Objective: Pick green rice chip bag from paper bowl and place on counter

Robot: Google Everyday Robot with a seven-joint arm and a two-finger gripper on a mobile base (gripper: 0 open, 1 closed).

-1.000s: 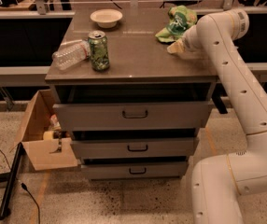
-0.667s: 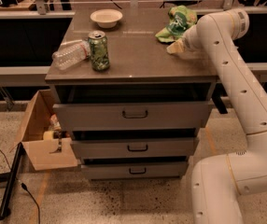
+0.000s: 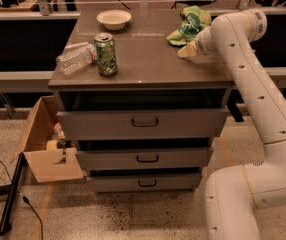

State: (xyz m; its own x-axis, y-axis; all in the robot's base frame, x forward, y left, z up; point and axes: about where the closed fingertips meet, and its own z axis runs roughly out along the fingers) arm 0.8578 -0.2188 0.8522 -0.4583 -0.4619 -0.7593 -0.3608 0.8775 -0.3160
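The green rice chip bag (image 3: 189, 24) lies crumpled on the counter (image 3: 148, 59) near its back right corner. The paper bowl (image 3: 114, 19) stands on the counter at the back, left of the bag, with nothing in it. My gripper (image 3: 186, 51) is low over the counter at the bag's front edge, at the end of the white arm (image 3: 243, 59) that reaches in from the right. The gripper's tip is next to the bag's lower right part; I cannot tell whether it touches it.
A green drink can (image 3: 106, 54) stands at the counter's front left, with a clear plastic bottle (image 3: 75, 59) lying beside it. An open cardboard box (image 3: 48, 144) sits on the floor left of the three-drawer cabinet. A dark pole and cable (image 3: 10, 194) lie at the lower left.
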